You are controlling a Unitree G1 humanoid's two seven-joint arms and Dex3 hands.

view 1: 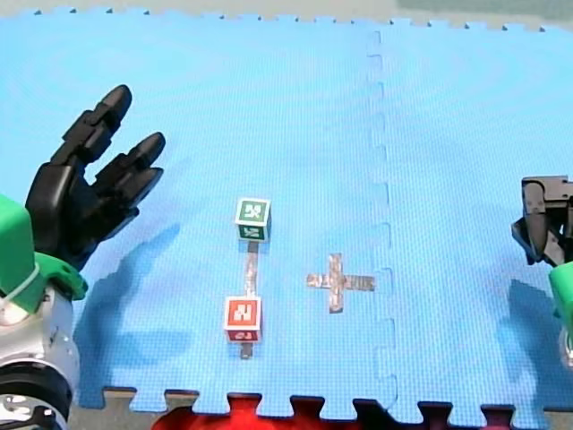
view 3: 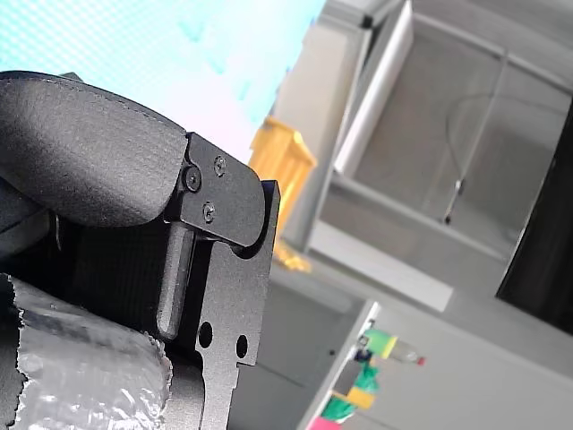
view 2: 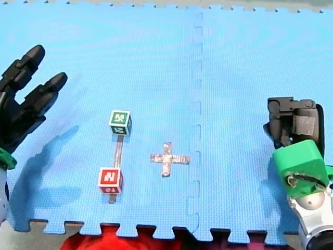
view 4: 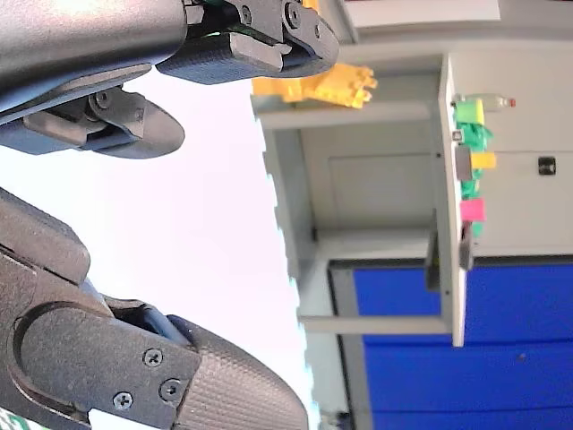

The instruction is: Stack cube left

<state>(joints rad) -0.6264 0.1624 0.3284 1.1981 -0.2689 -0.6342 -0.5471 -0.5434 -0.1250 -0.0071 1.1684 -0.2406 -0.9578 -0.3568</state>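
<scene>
Reach favours the left arm. The green cube with a white pattern on top [view 1: 253, 219] and the red cube with a white pattern on top [view 1: 243, 319] both sit on the blue foam puzzle mat [view 1: 448, 134], left of its middle seam. They are well apart from each other and not yet stacked. The green one is farther from the robot and the red one nearer. A thin strip of silver tape [view 1: 252, 269] runs between them, so their line points straight away from the robot.

The left hand [view 1: 89, 179] is raised above the mat's left side. It holds nothing, its fingers are uncurled, and both cubes lie toward the centre from it. The right hand [view 2: 291, 125] is at the mat's far right edge, fingers curled in on nothing, beyond the silver tape cross [view 1: 338, 282] and much farther from the cubes.

The left hand looks like the one to close on a cube first, swinging inward and down.
</scene>
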